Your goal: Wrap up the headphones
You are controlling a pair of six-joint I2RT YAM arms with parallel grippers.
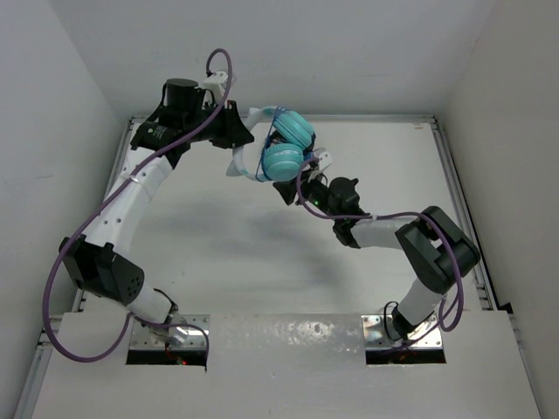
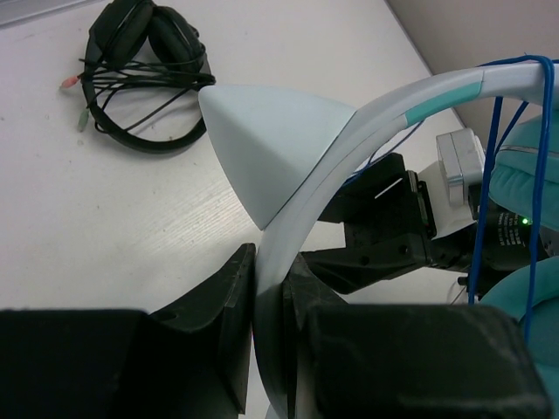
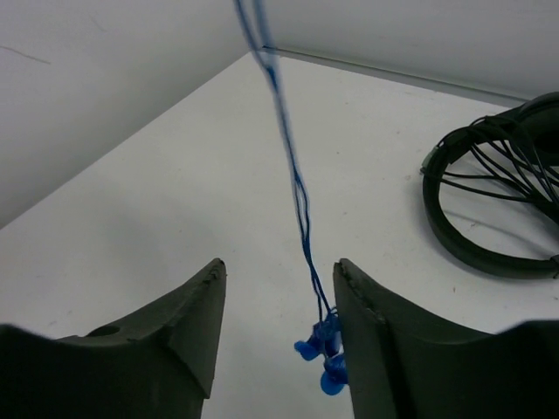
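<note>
The left arm reaches along the left side of the counter (image 1: 218, 236) to its far part, and its left hand (image 2: 268, 271) has its fingers pressed on the pale headband (image 2: 367, 122), pinching it edge-on. The turquoise headphones (image 1: 284, 157) hang from that grip above the far middle of the counter, their two round cups close together, one above the other in the top view. Thin blue cable (image 3: 301, 209) runs over the band and down past the cups. Black headphones (image 2: 170, 39) with tangled black cable lie flat on the counter. The right arm bends in from the right, its right hand (image 3: 275, 266) just beside the cups, fingers spread, with the blue cable hanging between them and its blue plug ends (image 3: 319, 349) against the inner face of one finger.
</note>
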